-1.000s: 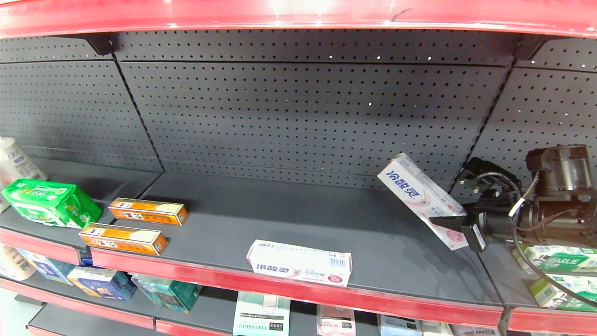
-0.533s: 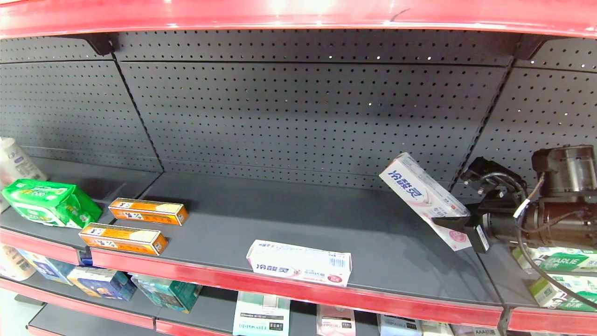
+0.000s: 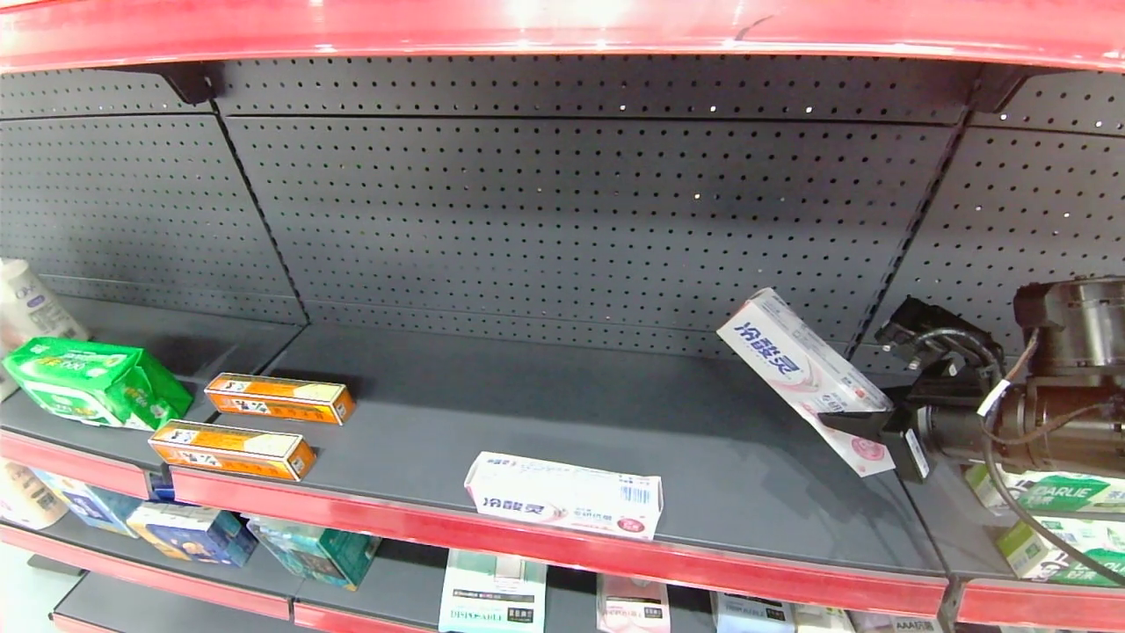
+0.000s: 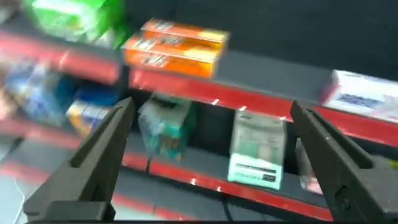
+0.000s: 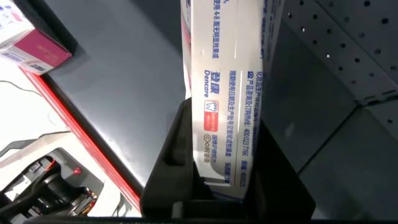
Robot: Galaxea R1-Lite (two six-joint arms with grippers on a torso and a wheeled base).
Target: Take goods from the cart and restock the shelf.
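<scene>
The right end effector [image 3: 860,424] is clamped on the lower end of a white box [image 3: 791,360], held tilted (upper end leaning left) above the right part of the shelf [image 3: 527,404]. A second box [image 3: 562,494] lies flat at the near edge. The left end effector [image 4: 211,107] is spread wide and holds nothing.

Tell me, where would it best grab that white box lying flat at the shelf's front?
Probably around the middle of the white box, coming down from above and pinching its long sides. It lies flat with its length along the shelf edge, so the short width is the easiest span to pinch.
</scene>
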